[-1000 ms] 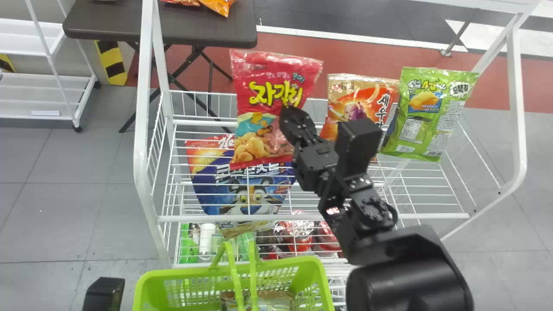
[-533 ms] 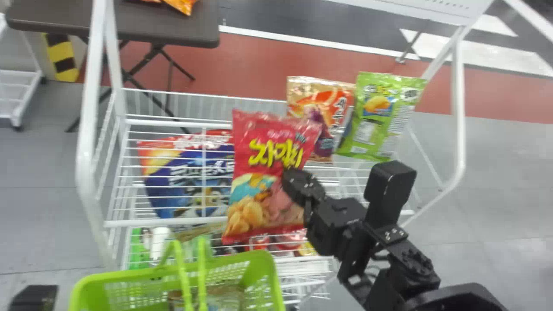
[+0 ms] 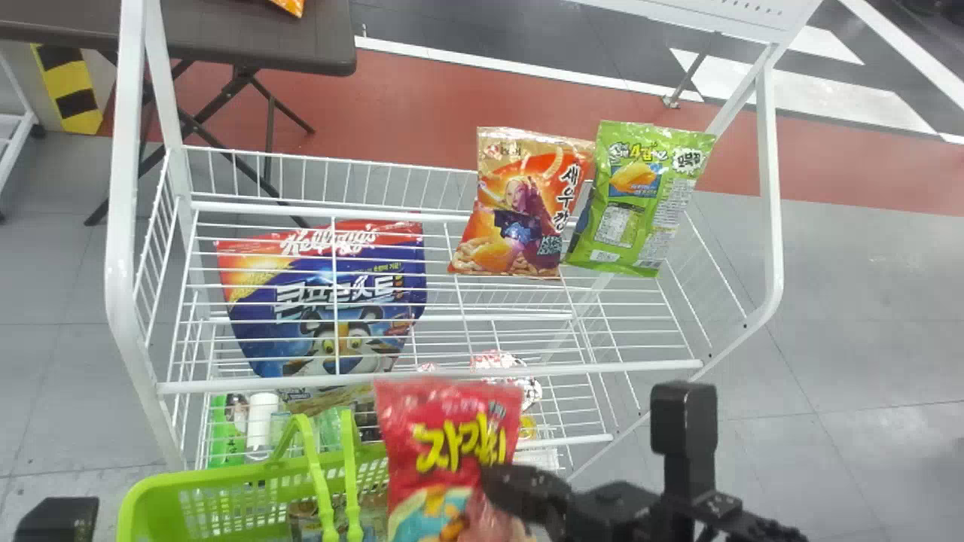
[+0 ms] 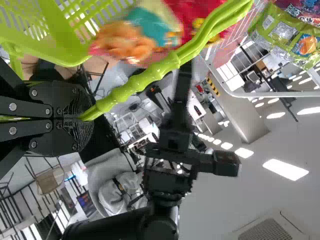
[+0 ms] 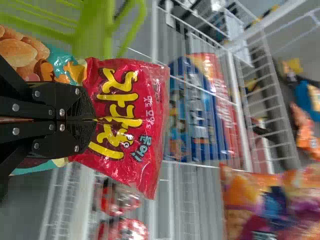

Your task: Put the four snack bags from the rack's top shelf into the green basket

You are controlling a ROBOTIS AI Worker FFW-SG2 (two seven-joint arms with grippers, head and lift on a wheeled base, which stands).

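Your right end effector (image 5: 91, 119) is pinching the red snack bag (image 3: 452, 452), its two fingers pressed on the film at one side of the bag. Look at how that bag lies from the fingers: in the head view it is on their left, with its long axis running away from you, printed top toward the rack's front rail (image 3: 263, 385) and lower part toward you. Its lower part overlaps the right side of the green basket (image 3: 226, 476), so the basket lies to your left of the end effector and you need, I'd judge, only a short shift left and then down.

What you have to watch is the basket handle (image 3: 310, 459), upright between the bag and the basket's left side; keep the bag to the right of it, or a corner could snag. Your left end effector (image 4: 85, 118) is clamped on that handle, which should steady the basket, but the right is the one nearer the bag.

Two more bags, the orange snack bag (image 3: 520, 203) and the light green snack bag (image 3: 640, 199), lean side by side at the top shelf's far edge, likely next.
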